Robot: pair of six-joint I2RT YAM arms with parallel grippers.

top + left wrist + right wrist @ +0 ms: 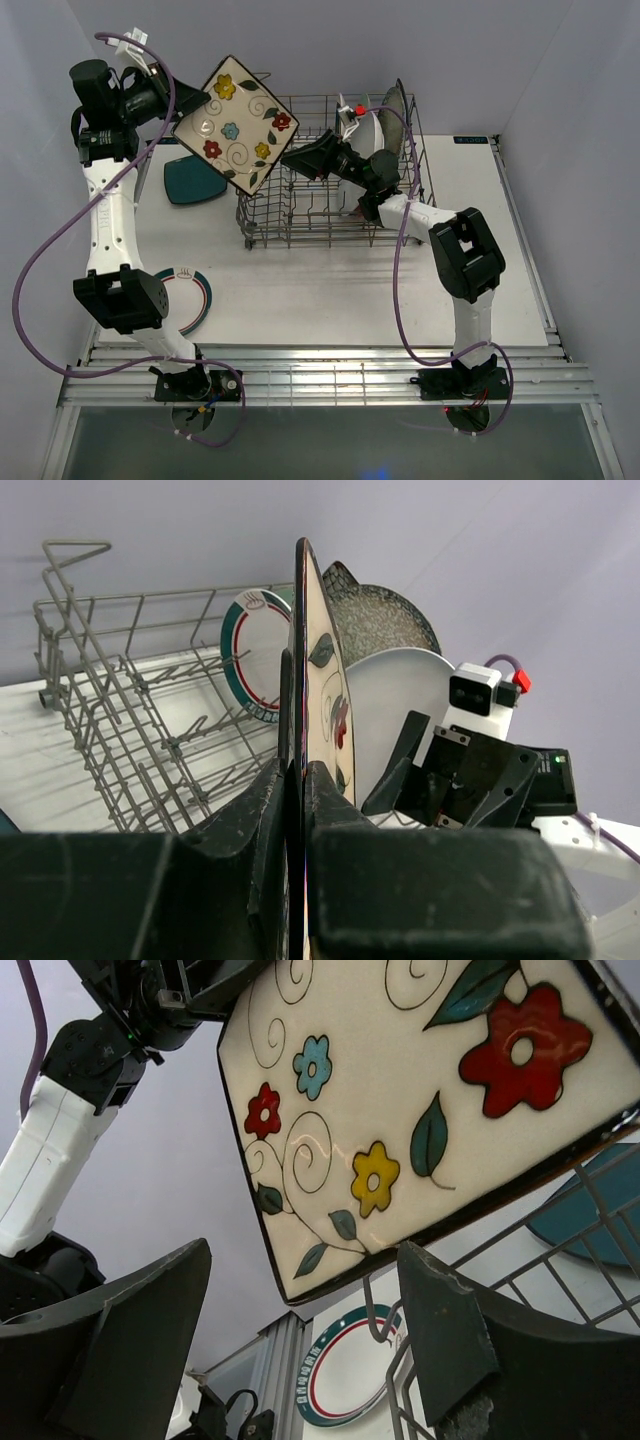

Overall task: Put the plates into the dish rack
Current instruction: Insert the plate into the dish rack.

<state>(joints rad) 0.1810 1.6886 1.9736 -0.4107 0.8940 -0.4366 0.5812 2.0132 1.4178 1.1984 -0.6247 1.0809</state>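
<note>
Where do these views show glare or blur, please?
Top external: evenly lit and sharp, with a pale sheen on the floral plate. Left wrist: the left gripper is dark and soft up close, while the dish rack behind is crisp. Right wrist: a small highlight on the same plate; the right gripper looks shadowed and slightly blurred.

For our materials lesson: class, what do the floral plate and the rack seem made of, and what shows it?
The floral plate: likely glazed ceramic, glossy; highlights glint on its cream face over painted flowers. The rack: grey metal wire, dull, possibly coated; thin bent rods joined in a grid.
</note>
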